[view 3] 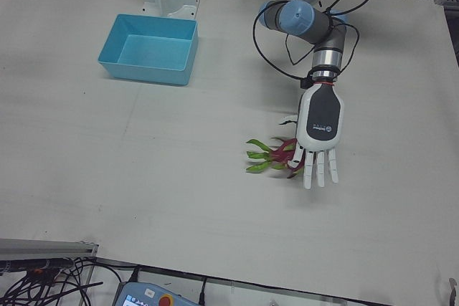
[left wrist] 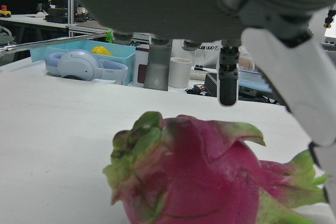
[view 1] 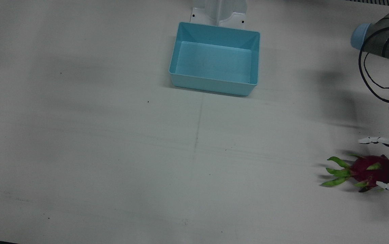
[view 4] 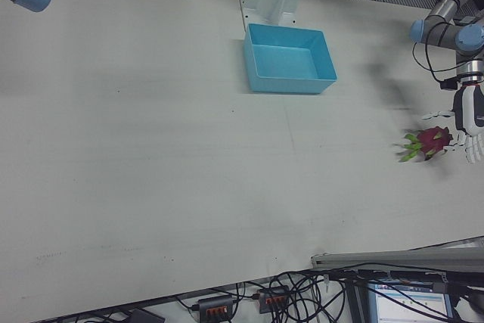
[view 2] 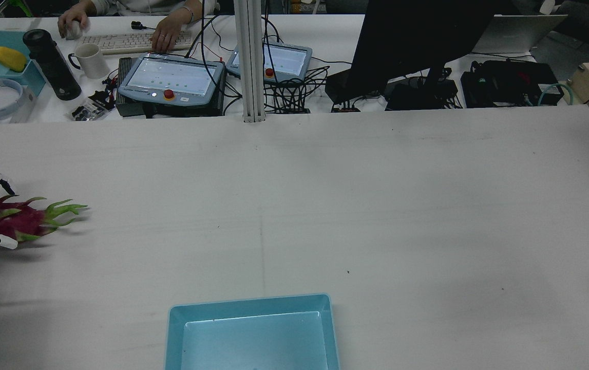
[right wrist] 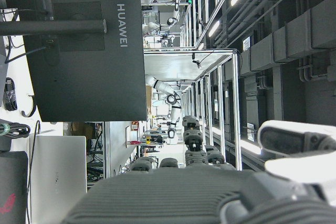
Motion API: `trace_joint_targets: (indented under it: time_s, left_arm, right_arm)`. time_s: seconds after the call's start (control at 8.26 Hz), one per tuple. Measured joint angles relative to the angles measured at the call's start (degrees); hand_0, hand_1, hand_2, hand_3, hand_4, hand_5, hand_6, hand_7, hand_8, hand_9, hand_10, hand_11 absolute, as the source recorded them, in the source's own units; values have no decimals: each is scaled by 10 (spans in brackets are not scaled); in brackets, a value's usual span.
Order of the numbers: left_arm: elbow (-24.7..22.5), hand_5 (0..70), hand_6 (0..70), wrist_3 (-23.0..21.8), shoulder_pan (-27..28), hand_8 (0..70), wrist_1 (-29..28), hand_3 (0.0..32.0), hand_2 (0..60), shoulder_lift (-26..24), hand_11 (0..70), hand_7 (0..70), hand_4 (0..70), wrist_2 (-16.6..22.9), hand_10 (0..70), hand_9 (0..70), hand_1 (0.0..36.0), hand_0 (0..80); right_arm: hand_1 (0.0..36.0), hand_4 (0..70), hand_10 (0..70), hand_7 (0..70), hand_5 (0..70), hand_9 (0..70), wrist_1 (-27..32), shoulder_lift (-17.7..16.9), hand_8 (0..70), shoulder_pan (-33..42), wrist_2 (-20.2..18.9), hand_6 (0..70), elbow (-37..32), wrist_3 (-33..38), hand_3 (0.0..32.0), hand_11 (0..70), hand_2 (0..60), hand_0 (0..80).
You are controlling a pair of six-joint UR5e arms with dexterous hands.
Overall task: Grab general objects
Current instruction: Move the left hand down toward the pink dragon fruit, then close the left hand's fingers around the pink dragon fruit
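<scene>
Left hand (view 3: 320, 130) spread over dragon fruit (view 1: 370, 170), right hand's fingers spread, HUAWEI monitor (right wrist: 84, 51)

White table surface (view 1: 113, 152), matte, faintly scuffed, with a thin seam running down the middle in the front view. Light blue open bin (view 1: 215, 58) resting on it at 12 o'clock in that view, just below the pedestal base plate (view 1: 218, 17). Dragon fruit (view 1: 367, 171) lying on its side at 4 o'clock near the edge, green leaf tips toward 9 o'clock.
</scene>
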Motion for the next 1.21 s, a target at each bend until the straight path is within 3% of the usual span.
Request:
trace_joint_targets:
  time_s: [0.97,1.21]
  left_arm:
    - [65,0,0,3,3,0,-52,138,132,-15,0,0,0,-57,0,0,269,566]
    - [71,0,0,5,14,0,-57,136,257,-11,0,0,0,-59,0,0,323,594]
  right_arm:
    - [0,0,0,0,0,0,0,0,0,0,0,0,0,0,0,0,0,0]
    - [0,0,0,0,0,0,0,0,0,0,0,0,0,0,0,0,0,0]
